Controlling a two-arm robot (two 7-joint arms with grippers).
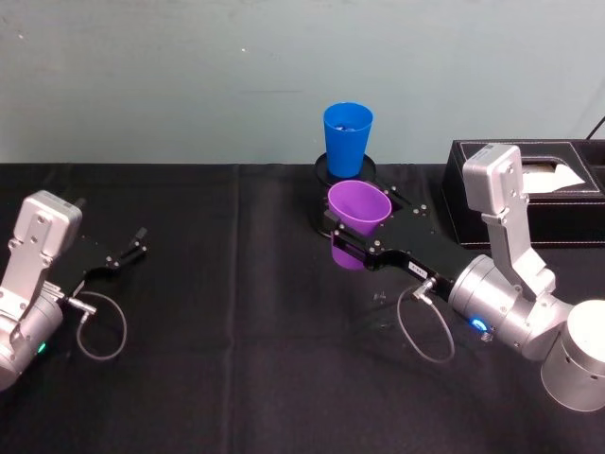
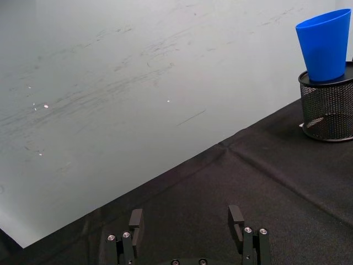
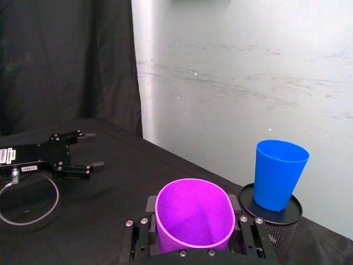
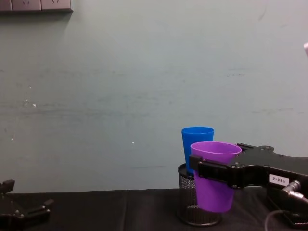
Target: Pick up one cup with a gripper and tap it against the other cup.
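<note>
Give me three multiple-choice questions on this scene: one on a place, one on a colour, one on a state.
1. Where does the blue cup stand?
A) on the mesh pen holder
B) on a plate
C) in a drawer

2. What colour is the cup in the right tool?
A) green
B) purple
C) blue

3. How is the left tool?
A) shut on a cup
B) shut on a cable
C) open and empty

Answers:
1 A: its base rests on the holder's top.
2 B: the purple cup is clamped in it.
3 C: its jaws stand apart, nothing between.
</note>
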